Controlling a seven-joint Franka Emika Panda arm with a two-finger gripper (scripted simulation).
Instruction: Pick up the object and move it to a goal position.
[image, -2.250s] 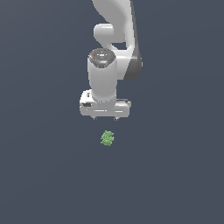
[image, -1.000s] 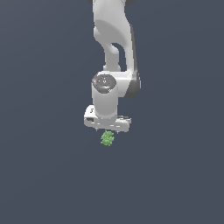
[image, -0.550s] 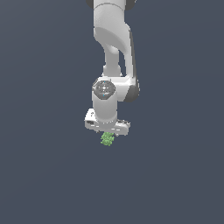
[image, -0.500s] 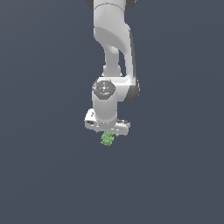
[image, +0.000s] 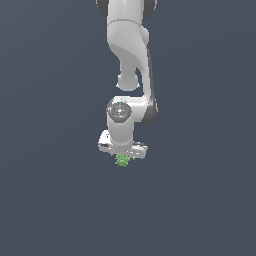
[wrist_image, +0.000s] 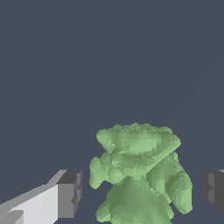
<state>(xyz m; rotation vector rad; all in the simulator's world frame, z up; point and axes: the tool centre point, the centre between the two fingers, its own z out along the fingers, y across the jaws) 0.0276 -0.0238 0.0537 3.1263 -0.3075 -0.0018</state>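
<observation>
The white arm (image: 131, 60) reaches straight down over the dark grey desk (image: 50, 190). Its gripper (image: 122, 154) sits low over the light-green knobbly clump (image: 123, 160), which shows just beneath the gripper's body. In the wrist view the clump (wrist_image: 140, 175) lies between the two dark finger pads (wrist_image: 70, 194), with a gap on each side, so the gripper is released and not touching it.

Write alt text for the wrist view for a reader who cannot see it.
A light-green knobbly clump sits between the gripper's two dark fingertips, with a gap on each side, on a plain dark grey surface.
</observation>
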